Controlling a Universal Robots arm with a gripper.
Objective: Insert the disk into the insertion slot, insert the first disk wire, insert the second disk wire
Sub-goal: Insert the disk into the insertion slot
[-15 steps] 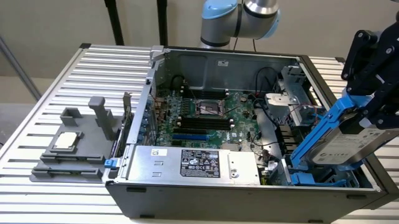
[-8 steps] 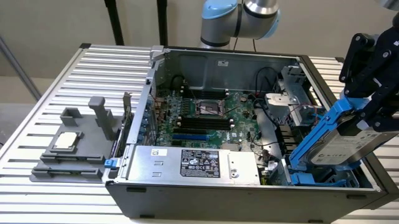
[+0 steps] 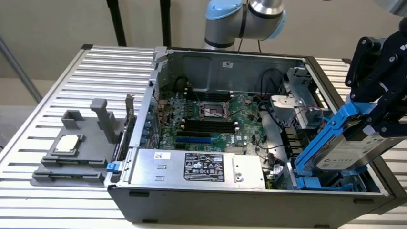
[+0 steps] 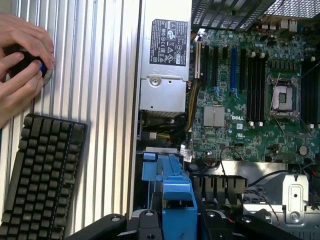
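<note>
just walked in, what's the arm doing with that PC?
The end effector grips the disk, which sits in its blue carrier. It holds the disk tilted above the corner of the open case on the exterior view's right, just over the slot. The disk is not seated yet. On the table beside the case, a person's hands are on a small dark device next to a keyboard.

High exterior, close downward wrist; shared motherboard (image 3: 216, 119) (image 4: 250, 115)
</note>
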